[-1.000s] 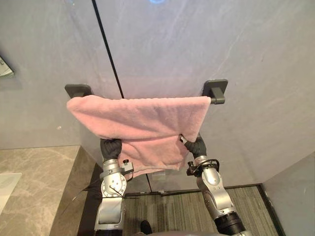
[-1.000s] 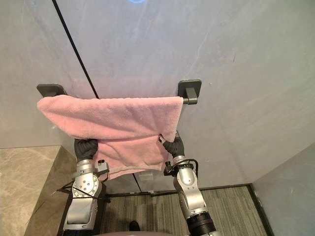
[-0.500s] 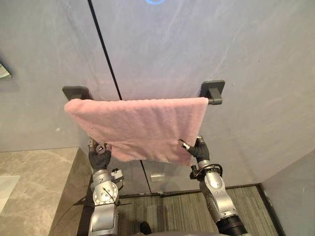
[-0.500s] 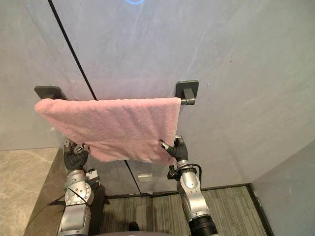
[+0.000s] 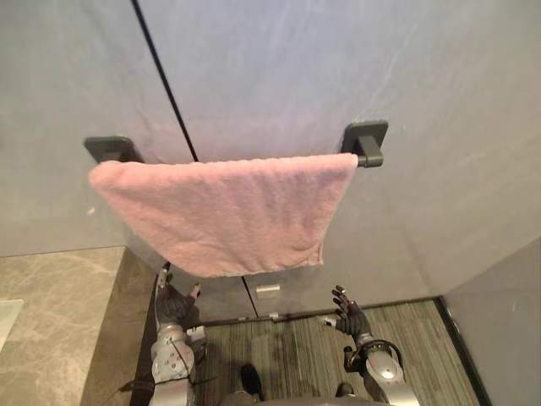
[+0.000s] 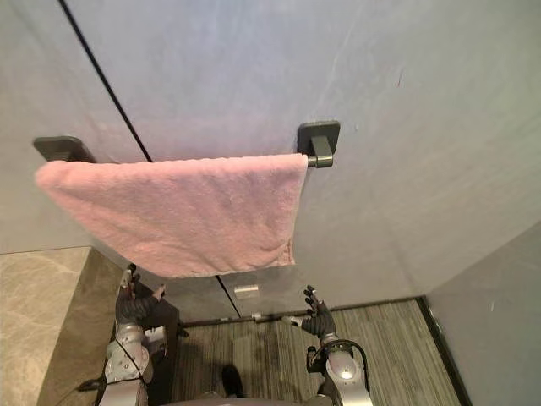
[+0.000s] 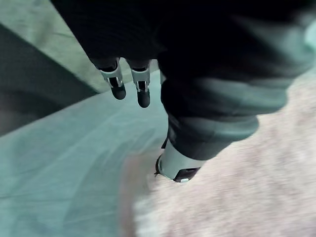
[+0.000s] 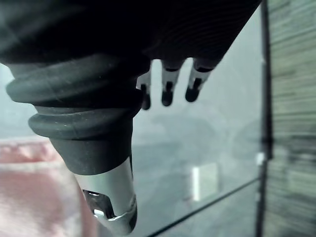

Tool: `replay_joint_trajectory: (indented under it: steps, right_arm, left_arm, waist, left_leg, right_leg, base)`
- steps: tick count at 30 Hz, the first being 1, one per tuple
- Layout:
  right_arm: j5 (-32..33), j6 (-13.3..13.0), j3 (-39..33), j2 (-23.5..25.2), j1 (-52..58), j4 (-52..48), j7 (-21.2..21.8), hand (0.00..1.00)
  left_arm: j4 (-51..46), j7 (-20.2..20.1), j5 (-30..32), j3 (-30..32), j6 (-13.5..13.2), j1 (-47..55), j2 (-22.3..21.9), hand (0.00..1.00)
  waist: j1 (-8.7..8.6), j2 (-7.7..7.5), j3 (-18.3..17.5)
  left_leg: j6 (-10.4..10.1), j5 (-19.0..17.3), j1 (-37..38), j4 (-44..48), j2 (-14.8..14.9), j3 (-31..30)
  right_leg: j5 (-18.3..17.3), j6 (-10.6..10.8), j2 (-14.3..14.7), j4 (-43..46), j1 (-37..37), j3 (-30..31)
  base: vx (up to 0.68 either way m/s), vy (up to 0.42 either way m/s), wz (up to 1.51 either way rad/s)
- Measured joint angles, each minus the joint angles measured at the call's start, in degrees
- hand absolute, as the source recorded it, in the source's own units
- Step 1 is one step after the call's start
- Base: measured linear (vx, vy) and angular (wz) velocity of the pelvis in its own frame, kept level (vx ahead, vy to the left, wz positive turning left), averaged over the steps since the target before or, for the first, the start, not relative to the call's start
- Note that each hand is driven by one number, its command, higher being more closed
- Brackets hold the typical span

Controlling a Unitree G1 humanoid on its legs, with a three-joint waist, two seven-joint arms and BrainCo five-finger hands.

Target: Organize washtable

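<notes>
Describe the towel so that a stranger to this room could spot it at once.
Start at the grey wall with the thin black seam running down it. Two dark brackets fixed to it carry a rail. Over that rail hangs the pink towel, the one soft, coloured thing against grey stone and dark metal.

Towel bar point(image 5: 369, 159) hidden under pink towel point(image 5: 228, 211) except right end; towel blurred in left wrist view.
</notes>
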Motion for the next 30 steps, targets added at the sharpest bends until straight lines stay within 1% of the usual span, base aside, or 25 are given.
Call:
replay_joint_trajectory:
  steps: [2, 3, 4, 5, 7, 8, 9, 10, 11, 12, 13, 14, 15, 17, 18, 20, 21, 23, 24, 25, 27, 28, 30]
  right_arm:
    - [-1.07, 1.02, 0.5, -0.02, 1.71, -0.5, 0.23, 0.0]
    - [-2.22, 2.05, 1.58, -0.2, 3.43, -1.84, 1.11, 0.0]
    - [-2.83, 2.5, 2.48, -0.85, 4.61, -3.21, 1.61, 0.0]
    - [-3.18, 3.2, 5.38, -2.4, 7.64, -8.08, 3.27, 0.0]
    - [-3.13, 3.56, 8.0, -4.66, 10.52, -14.42, 5.27, 0.0]
    - [-2.91, 4.14, 10.02, -6.89, 12.54, -19.56, 7.37, 0.0]
    - [-2.15, 4.66, 12.54, -9.55, 13.06, -23.84, 9.38, 0.0]
    - [-0.7, 4.69, 14.18, -11.26, 12.76, -25.28, 10.54, 0.0]
    - [2.21, 4.73, 17.75, -15.56, 11.27, -27.24, 12.65, 0.0]
    - [5.03, 4.73, 19.53, -17.81, 10.15, -27.61, 13.77, 0.0]
    - [11.89, 4.72, 24.01, -23.68, 6.97, -27.65, 15.74, 0.0]
    - [15.42, 4.71, 25.36, -25.89, 6.06, -27.67, 16.17, 0.0]
    - [20.13, 4.68, 27.14, -29.94, 4.85, -27.98, 16.24, 0.0]
    - [26.52, 4.67, 27.87, -35.56, 3.63, -30.2, 16.41, 0.0]
    - [28.96, 4.63, 27.49, -38.33, 2.94, -32.28, 17.24, 0.0]
    - [30.31, 4.29, 26.75, -40.23, 1.73, -34.81, 18.12, 0.0]
    - [31.03, 3.87, 26.1, -40.44, 1.29, -35.79, 18.53, 0.0]
    - [31.23, 2.31, 25.47, -40.89, 1.04, -37.35, 19.34, 0.0]
    - [31.16, 2.25, 25.66, -41.63, 1.16, -38.22, 20.37, 0.0]
    - [31.15, 2.24, 25.63, -41.85, 1.21, -38.68, 20.95, 0.0]
    - [31.07, 2.36, 26.33, -41.74, 2.97, -38.91, 22.96, 0.0]
    - [30.97, 2.57, 26.47, -41.52, 3.28, -38.91, 23.51, 0.0]
    - [30.49, 3.11, 26.45, -39.43, 3.31, -38.88, 24.51, 0.0]
  left_arm:
    - [4.51, -1.59, -0.35, 0.22, 0.46, 0.95, 0.0, 0.0]
    - [7.43, -3.61, -2.91, -0.07, 1.06, 1.74, 0.01, 0.0]
    - [8.82, -4.67, -4.01, -0.38, 1.31, 2.24, 0.02, 0.0]
    - [11.61, -7.83, -7.56, -1.68, 2.03, 4.07, 0.33, 0.0]
    - [12.66, -11.14, -11.0, -5.12, 2.89, 6.67, 1.68, 0.0]
    - [12.63, -13.98, -14.26, -10.02, 3.55, 8.91, 4.25, 0.0]
    - [12.53, -16.93, -17.38, -17.18, 3.7, 10.72, 8.6, 0.0]
    - [12.33, -18.57, -19.64, -21.63, 3.76, 11.23, 11.64, 0.0]
    - [9.54, -21.47, -23.84, -30.87, 3.57, 11.38, 19.15, 0.0]
    - [7.11, -23.03, -27.76, -34.64, 4.02, 11.35, 22.79, 0.0]
    - [1.34, -26.47, -36.42, -41.86, 4.56, 11.37, 30.9, 0.0]
    - [-0.92, -27.39, -40.34, -43.97, 5.01, 11.37, 33.67, 0.0]
    - [-5.68, -28.5, -44.96, -47.06, 5.8, 11.42, 39.0, 0.0]
    - [-13.09, -29.01, -49.24, -48.69, 6.24, 11.54, 45.86, 0.0]
    - [-17.6, -28.99, -49.62, -48.05, 6.07, 11.57, 48.84, 0.0]
    - [-21.99, -29.02, -49.59, -46.63, 5.6, 11.58, 50.65, 0.0]
    - [-23.55, -29.08, -49.58, -45.53, 5.37, 11.6, 51.0, 0.0]
    - [-27.13, -30.23, -49.5, -44.44, 5.2, 12.13, 51.66, 0.0]
    - [-29.34, -31.36, -49.28, -44.03, 5.2, 12.95, 51.83, 0.0]
    - [-30.49, -32.03, -49.18, -43.66, 5.21, 13.55, 51.86, 0.0]
    - [-34.08, -34.35, -48.72, -42.08, 5.19, 15.41, 51.87, 0.0]
    - [-34.52, -34.87, -48.22, -41.72, 5.19, 15.51, 51.68, 0.0]
    - [-35.59, -35.23, -46.18, -39.7, 5.18, 15.39, 49.74, 0.0]
  waist:
    - [0.04, 0.31, 0.18]
    - [-0.08, 0.41, 0.27]
    - [-0.09, 0.41, 0.27]
    - [-0.1, 0.41, 0.27]
    - [-0.2, 0.4, 0.27]
    - [-0.26, 0.32, 0.22]
    - [-0.43, 0.17, 0.13]
    - [-0.43, 0.09, 0.09]
    - [-0.81, -0.05, 0.06]
    - [-1.03, -0.23, -0.05]
    - [-1.89, -0.47, -0.09]
    - [-1.97, -0.51, -0.08]
    - [-2.05, -0.63, -0.04]
    - [-2.01, -0.78, 0.02]
    - [-1.86, -0.9, 0.04]
    - [-1.73, -1.08, 0.21]
    - [-1.74, -1.11, 0.25]
    - [-1.55, -1.4, 0.75]
    - [-1.28, -1.29, 0.93]
    - [-1.3, -1.24, 0.98]
    - [-1.1, -1.28, 1.02]
    - [-1.03, -1.29, 1.05]
    - [-0.38, -1.55, 1.15]
  left_leg:
    - [0.01, -0.02, -1.05, 0.0, 0.2, 0.55]
    - [-0.13, -0.12, -1.19, 0.01, 0.26, 0.95]
    - [-0.35, -0.28, -1.13, 0.02, 0.28, 1.4]
    - [-0.67, -0.67, -0.8, 0.08, 0.4, 1.93]
    - [-0.98, -0.89, -0.61, 0.38, 0.6, 2.3]
    - [-1.15, -0.95, -0.31, 0.41, 0.8, 2.56]
    - [-1.59, -1.36, 0.35, 0.42, 0.97, 2.64]
    - [-1.72, -1.55, 0.77, 0.42, 1.04, 2.68]
    - [-2.02, -1.89, 1.57, 0.43, 1.09, 2.47]
    - [-2.13, -2.0, 1.92, 0.43, 1.09, 2.43]
    - [-2.09, -2.21, 3.28, 0.45, 1.06, 2.91]
    - [-2.12, -2.4, 3.76, 0.45, 1.05, 3.12]
    - [-2.13, -2.73, 4.77, 0.46, 1.02, 3.39]
    - [-2.07, -3.09, 5.78, 0.46, 1.0, 3.66]
    - [-2.2, -3.37, 6.63, 0.46, 1.01, 4.11]
    - [-2.63, -3.98, 8.69, 0.48, 1.02, 5.04]
    - [-2.75, -4.29, 9.85, 0.64, 1.07, 5.39]
    - [-2.99, -6.64, 11.82, 3.93, 1.71, 6.44]
    - [-3.19, -8.07, 13.29, 5.75, 2.2, 6.8]
    - [-3.35, -8.73, 13.98, 6.48, 2.37, 6.83]
    - [-3.92, -10.18, 17.17, 6.93, 2.29, 7.26]
    - [-3.85, -10.33, 17.72, 6.69, 2.22, 7.27]
    - [-3.84, -10.32, 19.3, 4.97, 1.13, 7.29]
  right_leg:
    - [0.02, -0.02, -0.03, 0.08, -1.33, 0.02]
    - [0.02, -0.02, -0.07, 0.11, -1.43, 0.03]
    - [0.02, -0.02, -0.09, 0.11, -1.44, 0.06]
    - [-0.01, 0.01, -0.11, 0.13, -1.32, 0.16]
    - [0.03, -0.02, 0.0, 0.13, -1.19, 0.25]
    - [0.17, 0.26, 0.16, 0.14, -1.07, 0.43]
    - [-0.01, 0.37, 0.37, 0.13, -0.72, 0.82]
    - [-0.19, 0.54, 0.47, 0.12, -0.5, 1.11]
    - [-0.63, 0.79, 0.65, 0.11, -0.04, 1.37]
    - [-0.81, 0.87, 0.97, 0.16, 0.24, 1.55]
    - [-0.89, 0.94, 1.08, 0.03, 1.22, 1.86]
    - [-0.89, 0.94, 1.08, 0.02, 1.54, 2.07]
    - [-0.89, 0.94, 1.1, 0.0, 2.19, 2.64]
    - [-0.89, 0.94, 1.13, -0.01, 3.02, 3.26]
    - [-0.89, 0.94, 1.17, 0.0, 3.39, 3.49]
    - [-0.9, 0.95, 1.33, 0.0, 4.86, 4.5]
    - [-0.9, 0.96, 1.41, 0.02, 5.78, 4.88]
    - [-0.9, 0.96, 1.39, 0.09, 8.22, 6.02]
    - [-0.9, 0.96, 1.41, 0.14, 10.06, 6.61]
    - [-0.92, 0.98, 1.4, 0.15, 11.01, 6.64]
    - [-1.78, 2.13, 0.98, 0.21, 14.04, 6.86]
    - [-2.08, 2.25, 0.78, 0.22, 14.59, 6.93]
    - [-3.53, 2.72, 0.05, 0.87, 15.52, 7.13]
  base:
    - [0.05, -0.002, -0.18]
    - [0.09, -0.005, -0.11]
    - [0.11, -0.005, -0.13]
    - [0.13, -0.01, -0.13]
    - [0.14, -0.021, -0.11]
    - [0.13, -0.033, -0.15]
    - [0.12, -0.035, -0.18]
    - [0.13, -0.04, -0.14]
    - [0.09, -0.029, -0.08]
    - [0.12, -0.056, -0.14]
    - [0.08, -0.039, -0.17]
    - [0.1, -0.035, -0.25]
    - [0.06, 0.002, -0.21]
    - [0.05, 0.002, -0.18]
    - [0.02, 0.001, -0.16]
    - [0.0, 0.008, -0.25]
    - [0.01, 0.011, -0.24]
    - [0.0, 0.017, -0.29]
    - [0.0, 0.019, -0.28]
    - [-0.01, 0.016, -0.19]
    - [-0.03, 0.013, -0.13]
    - [-0.08, -0.007, -0.07]
    - [-0.12, -0.005, -0.08]
